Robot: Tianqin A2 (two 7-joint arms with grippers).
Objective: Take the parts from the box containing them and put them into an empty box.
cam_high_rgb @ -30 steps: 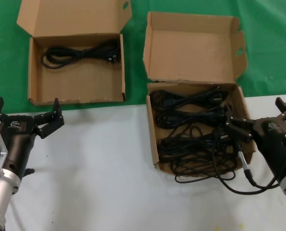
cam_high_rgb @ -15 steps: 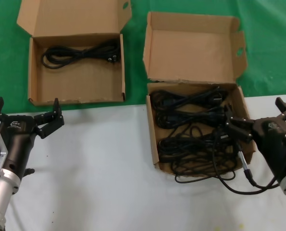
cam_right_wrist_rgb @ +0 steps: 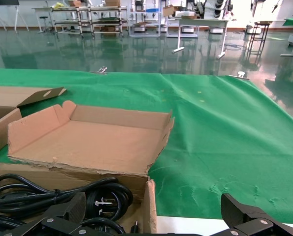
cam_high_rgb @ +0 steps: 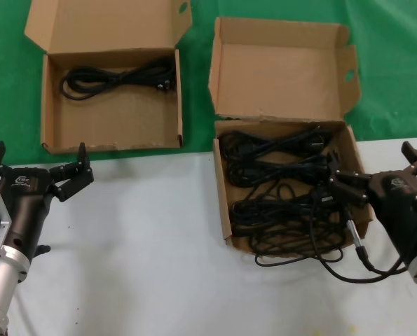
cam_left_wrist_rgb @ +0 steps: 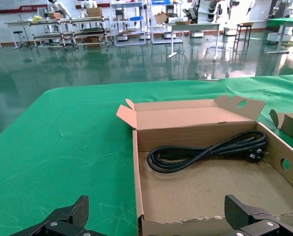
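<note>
Here the right gripper (cam_high_rgb: 366,183) hangs low over the right edge of the squarish box (cam_high_rgb: 226,203), its fingers (cam_high_rgb: 345,177) spread wide above the tangled black cables (cam_high_rgb: 285,192) that fill this tray; it does not pinch anything, and its arm reaches in from the lower right corner. One cable loop (cam_high_rgb: 313,259) spills over the near wall of the box and lies on the white part of the worktop (cam_high_rgb: 145,245). The left gripper (cam_high_rgb: 36,168) waits at the lower left, just in front of the wider box (cam_high_rgb: 50,105), with its fingers (cam_high_rgb: 78,171) also spread apart and holding nothing. In this wider box one coiled cable (cam_high_rgb: 117,75) already lies along the far wall, under the lid, and the rest of the tray floor is bare cardboard. Both boxes stand with their lids open; the wider one rests on the green cloth (cam_high_rgb: 5,91), the squarish one sits across the border of the green cloth and the white surface. Behind the worktop the wrist views show a big hall with a shiny dark green floor (cam_left_wrist_rgb: 87,64), metal shelves and some tables (cam_left_wrist_rgb: 72,29) far away.
</note>
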